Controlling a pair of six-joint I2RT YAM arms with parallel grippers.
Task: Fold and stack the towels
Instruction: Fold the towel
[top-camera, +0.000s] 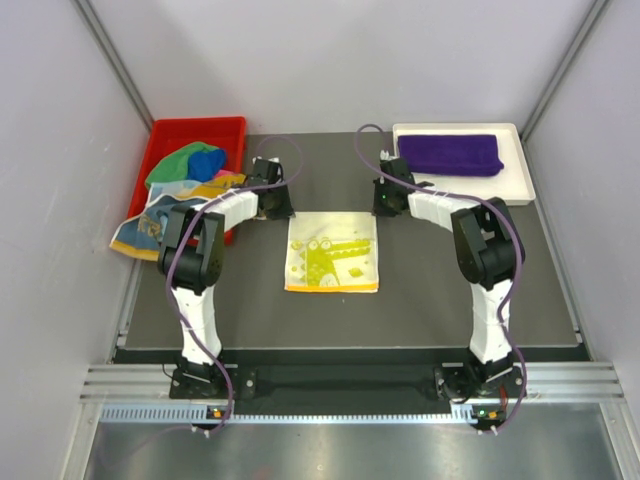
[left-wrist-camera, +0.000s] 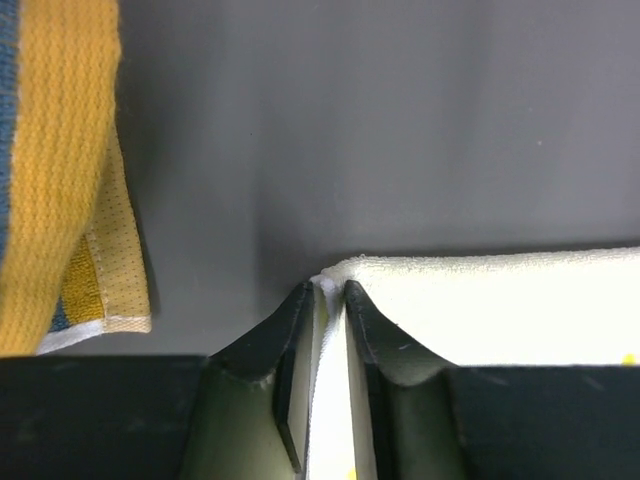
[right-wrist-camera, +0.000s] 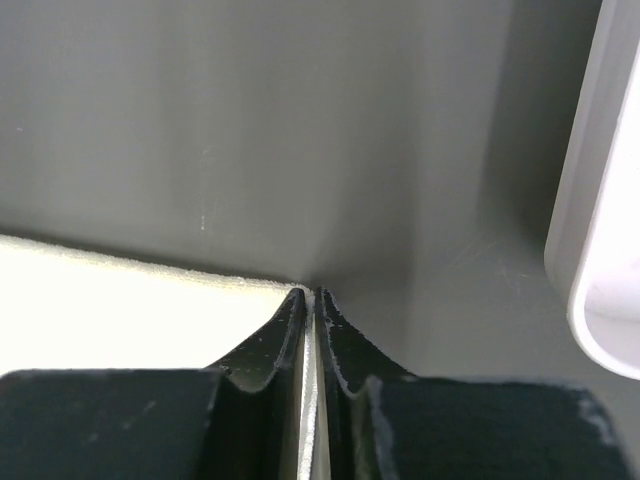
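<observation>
two end effectors (top-camera: 283, 214) (top-camera: 381, 211) gripping one yellow towel (top-camera: 332, 252), one purple towel (top-camera: 450, 154) lying in the white tray

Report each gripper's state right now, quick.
Left gripper: jaws closing on the far left corner of the pale yellow towel.
Right gripper: jaws closed on the same towel's far right corner.

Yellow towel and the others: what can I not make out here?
- Top view: far corners of the yellow towel hidden under the left hand and right hand; print too small.
- Wrist views: picture edges cut off most of it.
- Top view, red bin: overlapping towels cannot be counted.
</observation>
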